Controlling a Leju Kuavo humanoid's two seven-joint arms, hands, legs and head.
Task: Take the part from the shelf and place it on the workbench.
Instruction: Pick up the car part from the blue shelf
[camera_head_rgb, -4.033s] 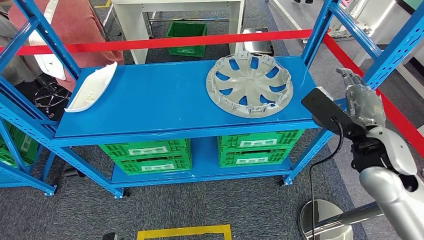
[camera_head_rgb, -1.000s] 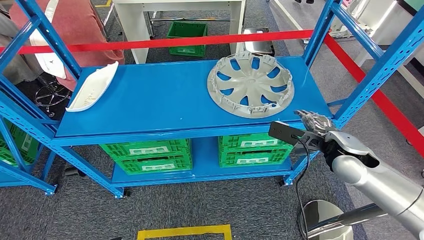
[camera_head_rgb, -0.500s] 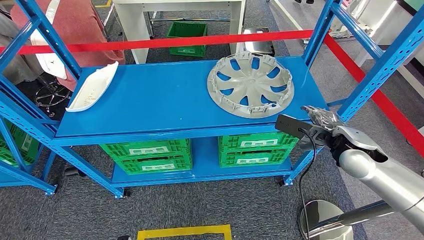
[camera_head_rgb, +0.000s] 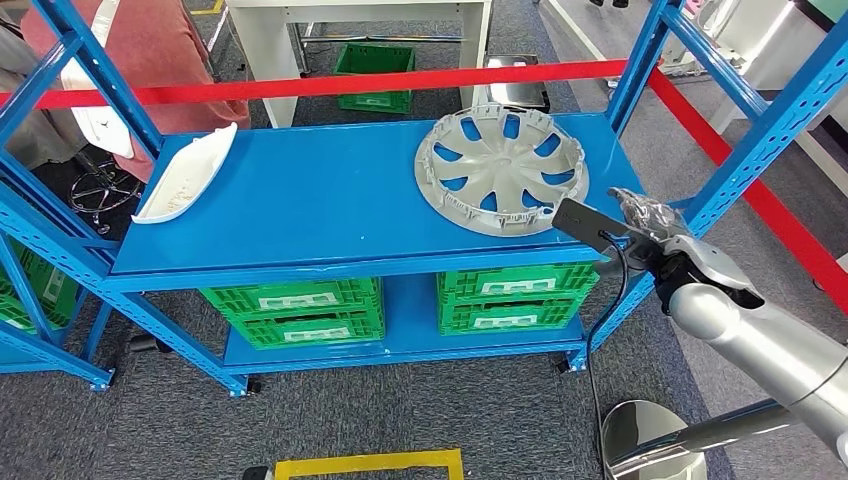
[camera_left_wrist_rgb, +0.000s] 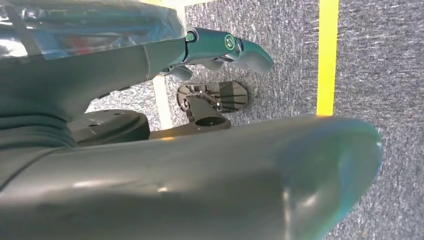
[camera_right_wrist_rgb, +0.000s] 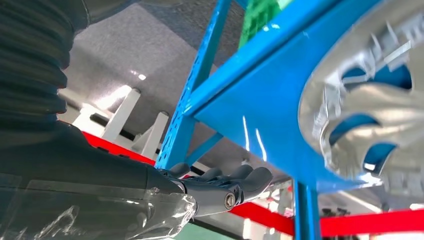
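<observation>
So the hubcap (camera_head_rgb: 500, 170) is sitting flat on the blue shelf (camera_head_rgb: 320, 200), over at the right end, with its near rim almost at the front edge and its right rim close to the shelf's side. The right hand (camera_head_rgb: 648, 218) is just off that front right corner, near the hubcap's rim but not touching it, tucked next to the blue upright (camera_head_rgb: 745, 150). From the wrist cam its fingers (camera_right_wrist_rgb: 235, 182) look lightly curled and empty, not gripping anything. The middle of the shelf is bare blue. There's a white panel (camera_head_rgb: 185, 175) at the far left edge, hanging a bit over the side. Green crates (camera_head_rgb: 515, 295) are on the lower level. The left hand (camera_left_wrist_rgb: 225, 47) hangs over the carpet, fingers loosely out, holding nothing.
</observation>
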